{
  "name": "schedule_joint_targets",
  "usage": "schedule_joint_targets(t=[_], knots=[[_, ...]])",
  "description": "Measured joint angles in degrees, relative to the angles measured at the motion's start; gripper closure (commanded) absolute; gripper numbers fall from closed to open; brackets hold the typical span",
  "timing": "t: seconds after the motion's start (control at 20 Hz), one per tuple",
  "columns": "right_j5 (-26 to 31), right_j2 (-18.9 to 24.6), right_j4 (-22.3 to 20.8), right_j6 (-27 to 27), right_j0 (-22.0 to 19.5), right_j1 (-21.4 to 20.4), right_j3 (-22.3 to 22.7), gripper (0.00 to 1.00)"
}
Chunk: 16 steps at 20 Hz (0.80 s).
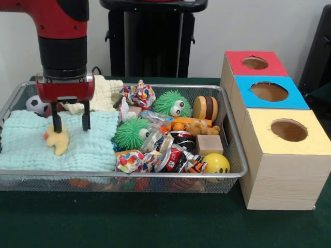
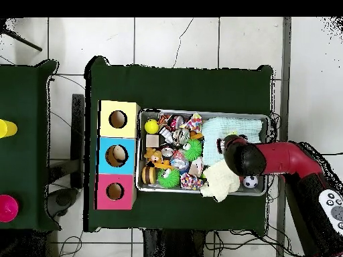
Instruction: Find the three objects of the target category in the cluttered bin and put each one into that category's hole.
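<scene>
Gripper [image 1: 71, 123], fingers spread, hangs above yellow duck [image 1: 58, 140] on blue cloth [image 1: 88, 147] in wire-mesh basket [image 1: 129, 178]; teddy bear [image 1: 199, 127] half-buried among clutter

End effector [image 1: 71, 123] open above yellow duck [image 1: 58, 139] on blue cloth [image 1: 62, 142] in bin [image 1: 234, 155].

The red and black arm [image 1: 63, 39] points straight down; its gripper [image 1: 71, 124] hangs with both fingers [image 1: 56, 123] spread apart.
</scene>
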Motion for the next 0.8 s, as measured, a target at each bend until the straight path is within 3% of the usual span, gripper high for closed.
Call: schedule_joint_targets(t=[0.8], knots=[[0.0, 0.1, -0.3, 0.0, -1.6, 1.3, 0.0, 0.00]])
